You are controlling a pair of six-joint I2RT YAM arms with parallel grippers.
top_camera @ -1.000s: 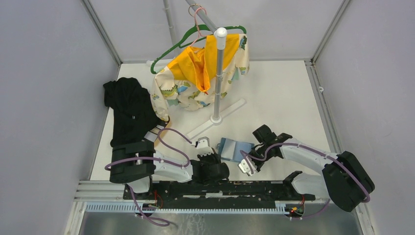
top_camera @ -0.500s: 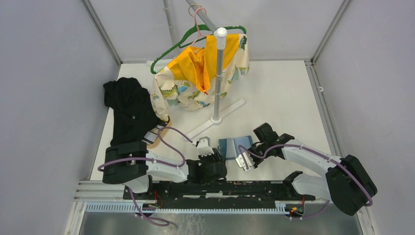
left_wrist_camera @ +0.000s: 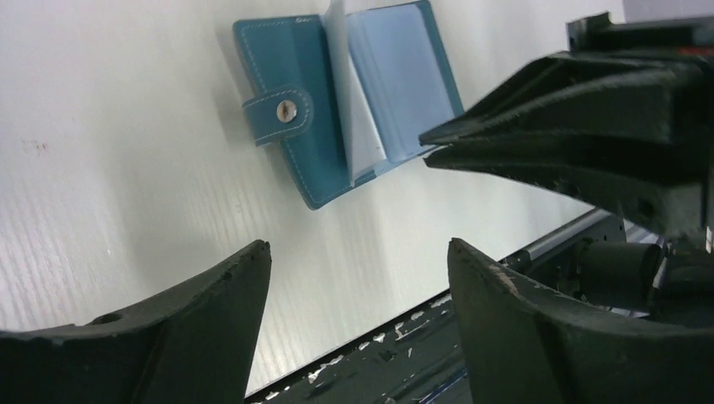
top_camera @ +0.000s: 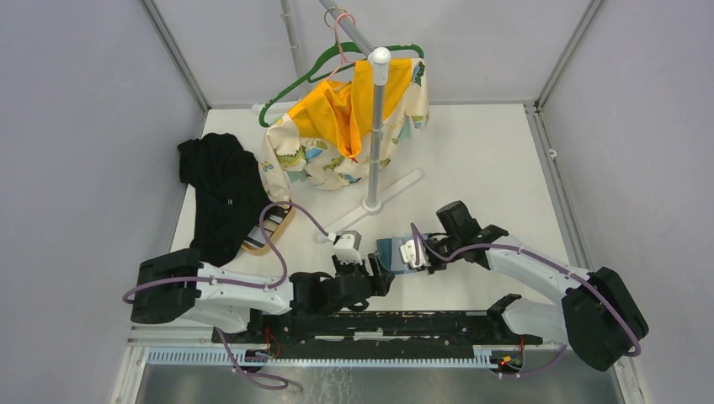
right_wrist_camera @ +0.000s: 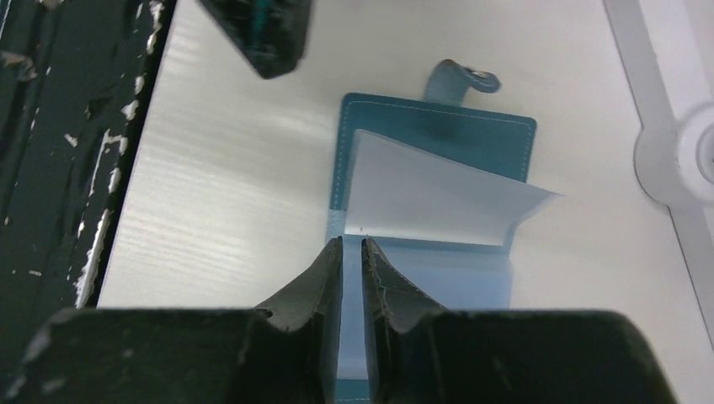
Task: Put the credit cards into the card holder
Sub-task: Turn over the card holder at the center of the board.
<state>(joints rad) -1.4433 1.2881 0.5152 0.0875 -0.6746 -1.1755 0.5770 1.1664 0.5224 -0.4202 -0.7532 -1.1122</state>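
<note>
Left gripper [left_wrist_camera: 358,252], viewed from its own wrist camera, occupies the lower edge of the frame: its two black fingers [left_wrist_camera: 215,303] stand wide apart with nothing between them. From overhead it lies low at lower centre, just above the long black base rail [top_camera: 404,324] that runs along the bottom of the flat white table [top_camera: 488,160]. Right gripper [right_wrist_camera: 352,242] reaches in from the right of the overhead frame. Its jaws stand almost together, a thin slit alone dividing them, and their tips sit over the pale blue-grey half of the small, square, teal-blue stitched card holder [right_wrist_camera: 421,118]. Whether they nip one of its leaves cannot be told. That card holder lies open and flat on the table at the centre of the overhead view, just beyond the left fingertips and beneath the right ones. Its snap tab [left_wrist_camera: 279,109] curls from the outer edge of the teal half, and one whitish inner leaf [right_wrist_camera: 438,198] stands up from the spine. Thin black-and-white striped plastic credit cards [top_camera: 254,241] lie in a tan oval wooden tray [top_camera: 285,225] left of centre, well apart from the holder and beside a crumpled black cloth garment [top_camera: 221,189]. Farthest back, at upper centre, a cream printed garment [top_camera: 337,139] with orange lining hangs on a green wire hanger [top_camera: 290,88] from an upright silver metal stand [top_camera: 376,143].
</note>
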